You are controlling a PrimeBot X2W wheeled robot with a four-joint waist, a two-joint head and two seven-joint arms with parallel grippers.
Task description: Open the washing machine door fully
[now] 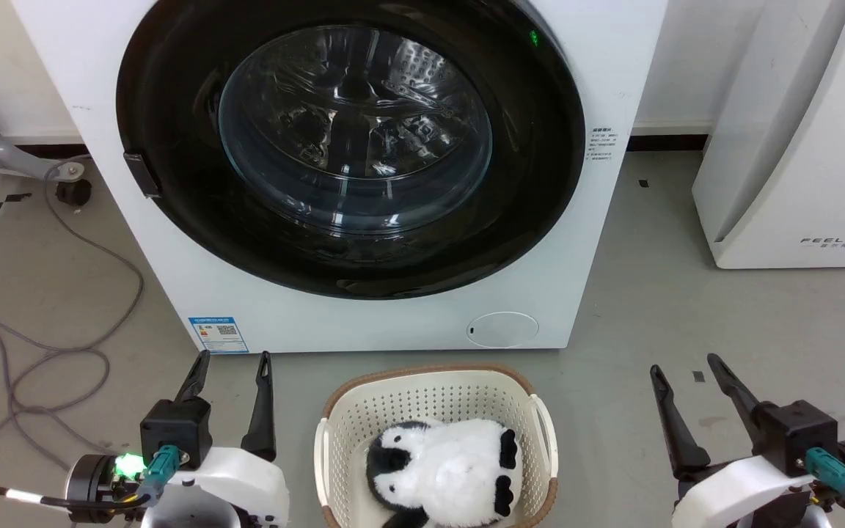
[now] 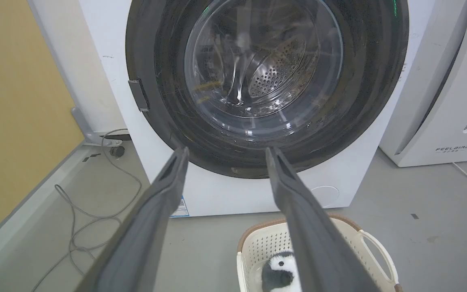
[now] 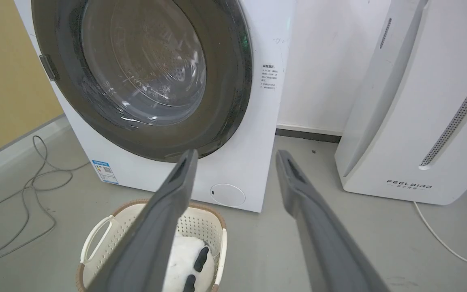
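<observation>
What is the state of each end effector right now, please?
Left end effector: open, holding nothing.
Right end effector: open, holding nothing.

The washing machine was white, its door glossy black around clear glass, its label blue. The steel drum was dotted with small holes. The basket was cream with rows of holes and a brown rim. The plush toy was black and white. The floor and cable were grey, the side panel yellow.
</observation>
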